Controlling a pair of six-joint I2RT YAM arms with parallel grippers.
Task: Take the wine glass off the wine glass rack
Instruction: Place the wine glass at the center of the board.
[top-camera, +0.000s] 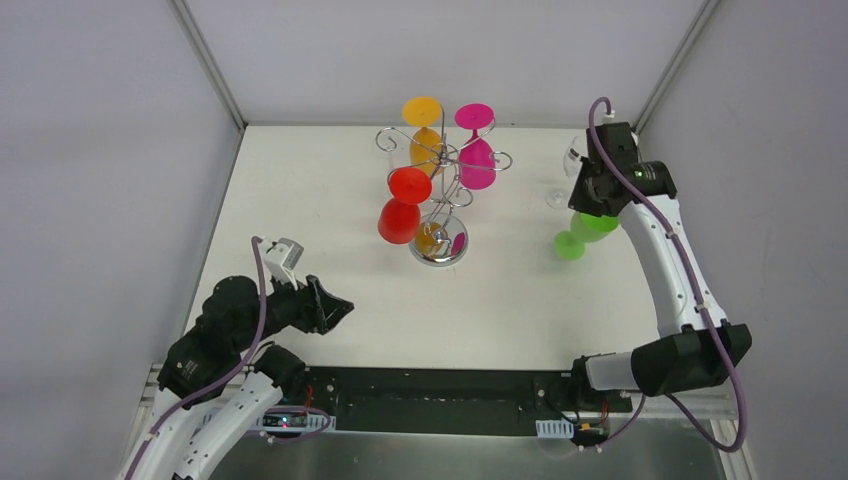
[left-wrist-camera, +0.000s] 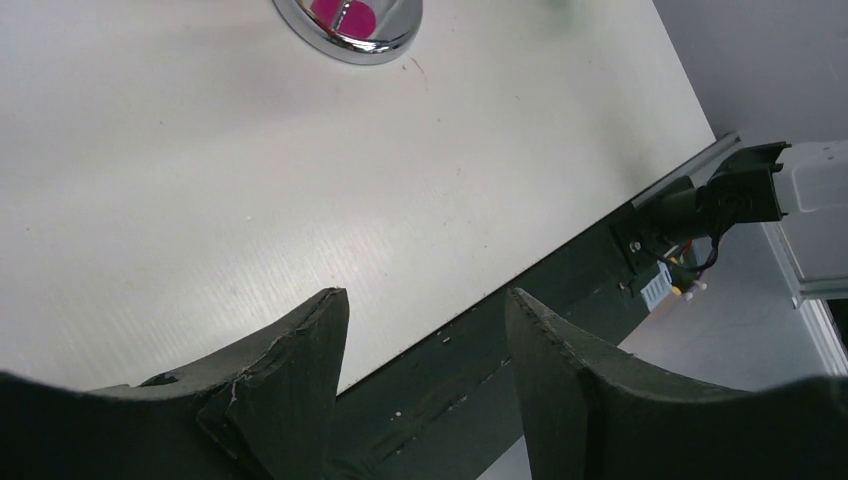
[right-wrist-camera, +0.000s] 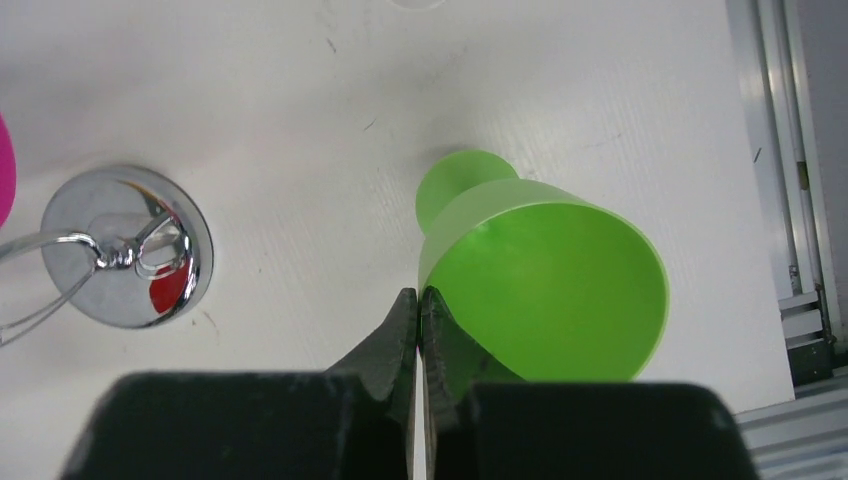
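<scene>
My right gripper is pinched almost fully closed on the rim of the green wine glass. One finger is inside the bowl and the other outside, so only the thin wall parts them. The glass hangs below me near the right edge of the white table, in its far half, mouth up toward my wrist and round foot down by the tabletop. I cannot tell whether the foot touches the surface. The glass is opaque, matte plastic, with a wide tapering bowl and a short neck.

The wine glass rack stands well apart to my left, around the middle of the far half of the worktop. It is bright wire with curled spiral arms, and its round chrome base is mirror-shiny, with red reflected in it. An orange glass, a pink glass and a red glass hang from its arms, feet up and bowls down.

My left gripper is partly open and empty. Its dark, rough-edged fingers are above the near edge toward the left corner.
</scene>
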